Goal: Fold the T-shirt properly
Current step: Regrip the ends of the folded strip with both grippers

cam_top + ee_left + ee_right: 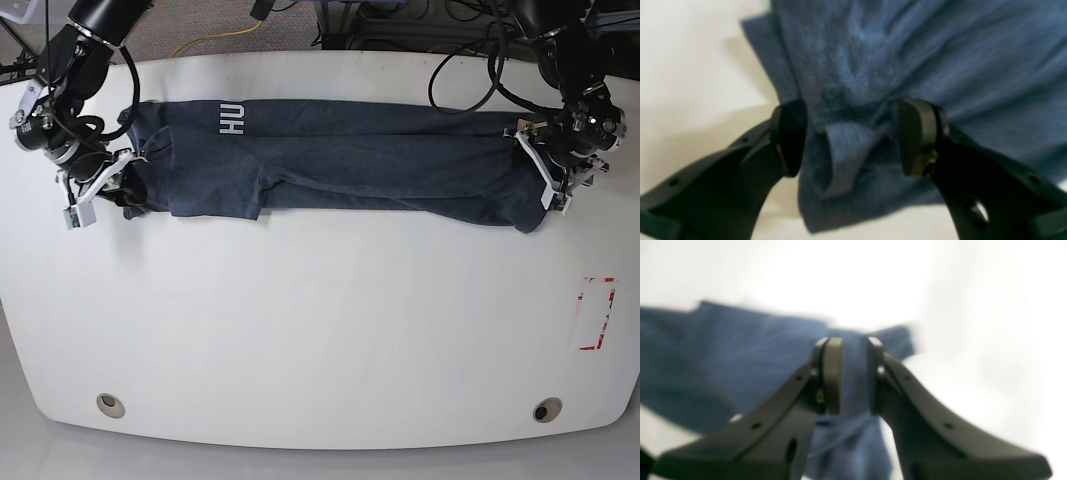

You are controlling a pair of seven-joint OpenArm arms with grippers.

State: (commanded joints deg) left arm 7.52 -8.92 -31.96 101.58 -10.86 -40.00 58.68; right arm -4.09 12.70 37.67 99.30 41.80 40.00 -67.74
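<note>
The dark blue T-shirt [350, 160] lies stretched in a long folded band across the far part of the white table [320, 320], with white lettering [232, 120] near its left end. My right gripper [115, 185] is at the band's left end; in the right wrist view its jaws stand slightly apart over the cloth [740, 366]. My left gripper [548, 180] is at the band's right end; in the left wrist view its jaws [853, 138] stand apart around a raised fold of the cloth [846, 150].
A red-outlined rectangle [597, 312] is marked near the table's right edge. Two round holes [110, 405] [545, 410] sit near the front edge. Cables [470, 60] hang behind the table's far edge.
</note>
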